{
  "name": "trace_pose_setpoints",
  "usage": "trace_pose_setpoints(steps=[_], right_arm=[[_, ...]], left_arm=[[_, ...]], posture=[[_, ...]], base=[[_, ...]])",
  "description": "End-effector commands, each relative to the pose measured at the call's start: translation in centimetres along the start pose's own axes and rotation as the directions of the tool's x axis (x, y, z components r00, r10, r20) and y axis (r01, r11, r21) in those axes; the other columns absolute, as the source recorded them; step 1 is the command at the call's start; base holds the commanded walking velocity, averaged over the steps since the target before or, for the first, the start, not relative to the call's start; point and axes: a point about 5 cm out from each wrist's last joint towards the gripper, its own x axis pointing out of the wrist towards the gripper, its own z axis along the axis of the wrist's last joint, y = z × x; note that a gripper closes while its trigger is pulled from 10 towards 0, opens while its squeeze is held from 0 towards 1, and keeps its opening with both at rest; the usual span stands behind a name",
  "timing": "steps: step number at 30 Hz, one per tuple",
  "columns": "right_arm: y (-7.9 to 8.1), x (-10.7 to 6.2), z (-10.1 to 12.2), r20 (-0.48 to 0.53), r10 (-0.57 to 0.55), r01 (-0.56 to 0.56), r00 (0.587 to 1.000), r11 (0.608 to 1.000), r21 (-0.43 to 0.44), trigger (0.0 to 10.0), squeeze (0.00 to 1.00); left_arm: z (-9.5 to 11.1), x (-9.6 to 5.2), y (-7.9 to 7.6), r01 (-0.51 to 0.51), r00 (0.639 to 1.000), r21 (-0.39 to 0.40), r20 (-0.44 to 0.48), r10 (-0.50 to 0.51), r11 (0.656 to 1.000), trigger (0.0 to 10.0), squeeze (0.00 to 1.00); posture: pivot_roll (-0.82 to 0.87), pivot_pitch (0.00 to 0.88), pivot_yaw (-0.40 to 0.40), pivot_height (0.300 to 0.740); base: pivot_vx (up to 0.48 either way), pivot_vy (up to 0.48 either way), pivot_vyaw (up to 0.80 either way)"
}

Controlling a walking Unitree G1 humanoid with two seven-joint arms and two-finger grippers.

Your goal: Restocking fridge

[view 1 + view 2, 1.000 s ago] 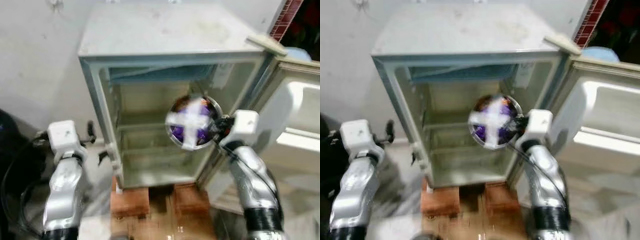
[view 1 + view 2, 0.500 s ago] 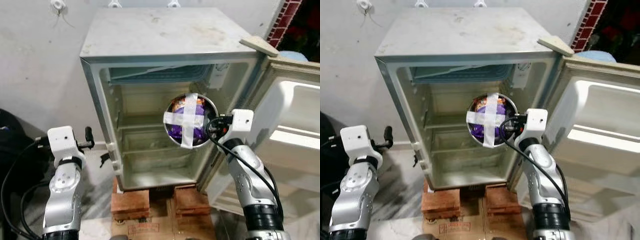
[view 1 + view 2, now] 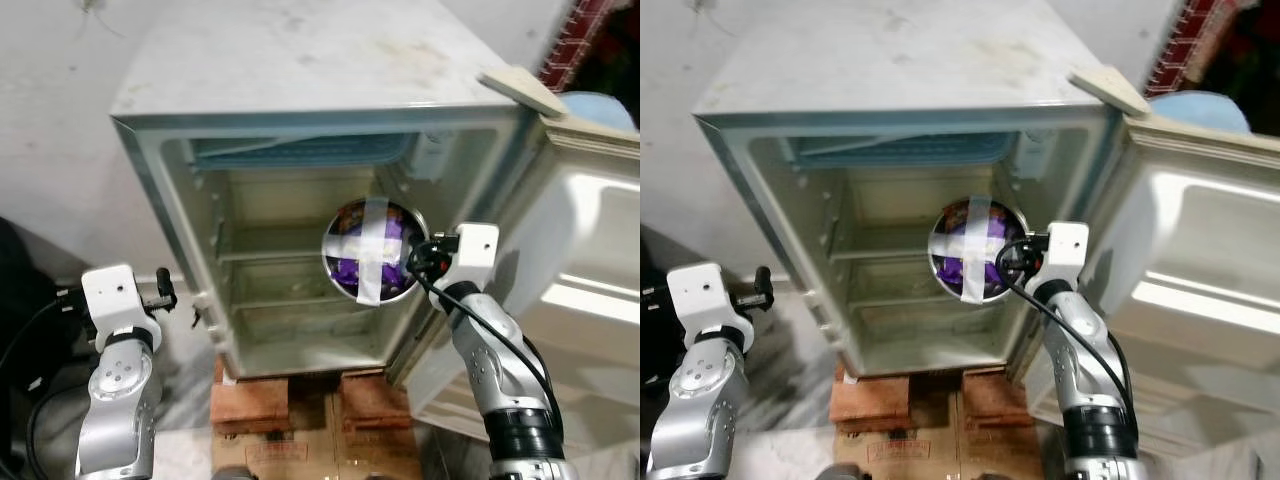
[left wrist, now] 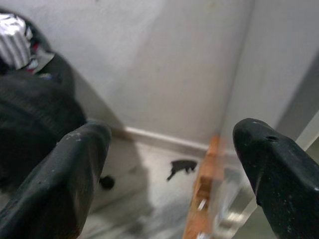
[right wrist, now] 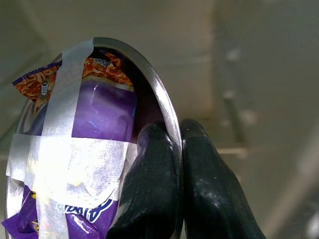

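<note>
Two tools: the right tool is at work; the left tool is held low at the fridge's left side.
Right tool: its fingers are clamped on the rim of a steel bowl, one finger inside the rim and one outside, holding the bowl tipped on edge with its mouth facing the camera.
Steel bowl: in the air at the fridge's open front, on the right side, level with the middle shelf.
Bowl contents: a purple and orange snack packet, held in by a cross of pale tape.
Left tool: fingers apart, holding nothing, pointing at the floor beside the fridge's outer wall.
Fridge: small, grey-white, standing on red bricks.
Fridge door: swung wide to the right.
Fridge top: a flat tan piece lies at the right corner.
Behind: a pale wall.
</note>
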Motion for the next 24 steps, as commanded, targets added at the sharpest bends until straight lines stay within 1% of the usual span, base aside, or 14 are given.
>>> trace_pose_setpoints(steps=[1,5,7,9,10,11,12,13,15,17,19,21,22,24], right_arm=[[0.4,0.3,-0.2,-0.024,0.025,-0.025,0.999,1.0,0.016,10.0,0.0],[0.6,0.7,-0.5,-0.042,0.017,-0.016,0.999,1.0,0.026,10.0,0.0],[1.0,1.2,-0.5,-0.052,0.015,-0.012,0.999,0.998,0.058,10.0,0.0],[1.1,1.4,-0.5,-0.058,0.01,-0.006,0.998,0.998,0.061,10.0,0.0],[1.1,1.8,-0.6,-0.069,-0.018,0.023,0.997,0.997,0.08,10.0,0.0],[1.1,1.9,-0.6,-0.072,-0.025,0.031,0.997,0.996,0.085,10.0,0.0],[1.1,2.2,-0.6,-0.076,-0.039,0.047,0.996,0.994,0.102,10.0,0.0],[1.1,2.3,-0.5,-0.078,-0.048,0.056,0.996,0.992,0.113,10.0,0.0],[1.1,2.6,-0.4,-0.074,-0.059,0.068,0.996,0.989,0.132,10.0,0.0],[1.1,3.2,0.0,-0.066,-0.069,0.078,0.995,0.985,0.151,10.0,0.0],[1.2,3.7,0.3,-0.061,-0.077,0.086,0.995,0.984,0.159,10.0,0.0],[1.2,4.0,0.5,-0.06,-0.082,0.091,0.995,0.982,0.165,10.0,0.0],[1.3,4.4,0.7,-0.058,-0.09,0.099,0.994,0.981,0.165,10.0,0.0],[1.4,4.6,0.7,-0.057,-0.095,0.103,0.994,0.981,0.165,10.0,0.0]], left_arm=[[0.1,-0.5,0.3,0.008,1.0,-0.004,-0.001,-0.008,1.0,10.0,0.0],[0.0,-1.0,0.3,0.028,1.0,0.011,-0.007,-0.028,1.0,10.0,0.0],[-0.1,-1.8,0.0,0.062,0.998,-0.007,-0.026,-0.062,0.998,10.0,0.0],[-0.4,-2.5,-0.2,0.089,0.994,-0.027,-0.057,-0.09,0.996,10.0,0.0],[-0.8,-3.4,-0.9,0.156,0.983,-0.021,-0.09,-0.157,0.988,10.0,0.0],[-0.9,-3.6,-1.0,0.173,0.98,-0.018,-0.096,-0.174,0.985,10.0,0.0],[-1.1,-4.1,-1.5,0.237,0.966,-0.023,-0.104,-0.238,0.971,10.0,0.0],[-1.2,-4.4,-1.9,0.279,0.954,-0.029,-0.107,-0.28,0.96,10.0,0.0],[-1.1,-5.0,-2.3,0.332,0.939,0.003,-0.094,-0.33,0.943,10.0,0.0],[-0.8,-5.4,-2.8,0.404,0.91,-0.006,-0.094,-0.403,0.915,10.0,0.0],[-0.9,-5.6,-3.1,0.431,0.897,0.006,-0.115,-0.427,0.903,10.0,0.0],[-1.2,-5.9,-3.2,0.437,0.891,0.009,-0.139,-0.431,0.9,10.0,0.0],[-1.8,-6.4,-3.0,0.432,0.885,0.014,-0.199,-0.421,0.902,10.0,0.0],[-2.0,-6.6,-3.0,0.428,0.883,0.021,-0.22,-0.414,0.903,10.0,0.0]], posture=[[0.06,0.052,-0.027,0.74],[0.07,0.062,-0.035,0.74],[0.08,0.07,-0.038,0.74],[0.08,0.075,-0.04,0.74],[0.09,0.084,-0.042,0.74],[0.09,0.084,-0.042,0.74],[0.09,0.09,-0.045,0.74],[0.09,0.09,-0.045,0.74],[0.1,0.102,-0.051,0.74],[0.11,0.106,-0.055,0.74],[0.11,0.11,-0.057,0.74],[0.11,0.113,-0.059,0.74],[0.12,0.117,-0.061,0.74],[0.12,0.117,-0.061,0.74]], base=[[0.0,0.0,0.0],[0.0,0.0,0.0],[0.0,0.0,0.0],[0.0,0.0,0.0],[0.0,0.0,0.0],[0.0,0.0,0.0],[0.0,0.0,0.0],[0.0,0.0,0.0],[0.0,0.0,0.0],[0.0,0.0,0.0],[0.0,0.0,0.0],[0.0,0.0,0.0],[0.0,0.0,0.0],[0.0,0.0,0.0]])
